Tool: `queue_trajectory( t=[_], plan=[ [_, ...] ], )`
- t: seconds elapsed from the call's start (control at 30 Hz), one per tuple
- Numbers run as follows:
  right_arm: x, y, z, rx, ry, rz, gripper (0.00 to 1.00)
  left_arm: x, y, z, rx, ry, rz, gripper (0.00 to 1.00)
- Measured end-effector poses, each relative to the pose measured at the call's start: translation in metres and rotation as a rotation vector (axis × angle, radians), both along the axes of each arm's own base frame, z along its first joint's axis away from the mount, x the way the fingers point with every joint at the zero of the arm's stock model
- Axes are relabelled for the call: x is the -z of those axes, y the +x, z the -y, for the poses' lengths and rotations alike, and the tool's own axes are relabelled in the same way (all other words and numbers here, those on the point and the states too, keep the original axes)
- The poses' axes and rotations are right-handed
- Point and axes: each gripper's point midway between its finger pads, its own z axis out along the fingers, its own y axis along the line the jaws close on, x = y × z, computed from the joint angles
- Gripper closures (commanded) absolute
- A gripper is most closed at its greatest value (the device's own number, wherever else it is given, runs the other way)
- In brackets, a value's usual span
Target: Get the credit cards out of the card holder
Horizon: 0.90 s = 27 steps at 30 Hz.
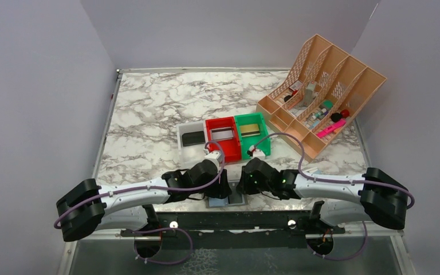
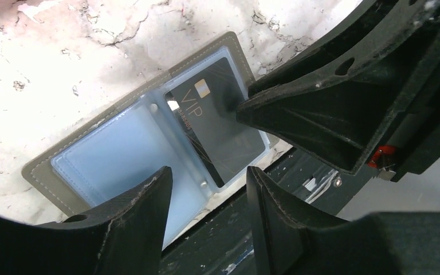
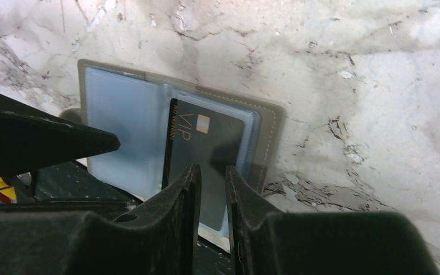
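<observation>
Marble tabletop: card holder lies open & flat at bottom centre of top view. Left tool open, straddling holder's near edge by the fold, nothing held. Right tool nearly closed, narrow gap, tips on black credit card in holder's right panel; can't tell if pinched. Step: prob. extracting this card. Next needs sliding it out w/ holder pinned.

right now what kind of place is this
Probably a robot lab test cell: a left arm and right arm bolted to a marble-patterned table, plain white walls boxing it in, coloured bins laid out as props.
</observation>
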Motion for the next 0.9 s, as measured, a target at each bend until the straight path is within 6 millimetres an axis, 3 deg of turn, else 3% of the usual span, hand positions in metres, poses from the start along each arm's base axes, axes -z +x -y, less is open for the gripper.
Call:
queue_trajectory(
  t=[0.2, 0.4, 0.5, 0.77, 0.9],
  plan=[
    [0.003, 0.000, -0.006, -0.007, 0.020, -0.009, 0.75, 0.002, 0.002, 0.001, -0.008, -0.009, 0.012, 0.50],
    [0.006, 0.000, -0.006, 0.003, 0.021, -0.022, 0.74, 0.024, -0.004, -0.006, -0.007, 0.032, -0.018, 0.51],
    [0.005, 0.000, -0.006, 0.001, 0.020, -0.020, 0.73, 0.025, -0.004, -0.004, -0.009, 0.022, -0.017, 0.52],
    [-0.005, -0.008, 0.010, 0.000, 0.057, 0.001, 0.73, 0.030, -0.004, 0.001, -0.026, 0.012, -0.025, 0.60],
    [0.004, -0.013, 0.020, -0.001, 0.048, -0.005, 0.74, 0.032, -0.003, 0.001, -0.040, 0.005, -0.027, 0.62]
  ],
)
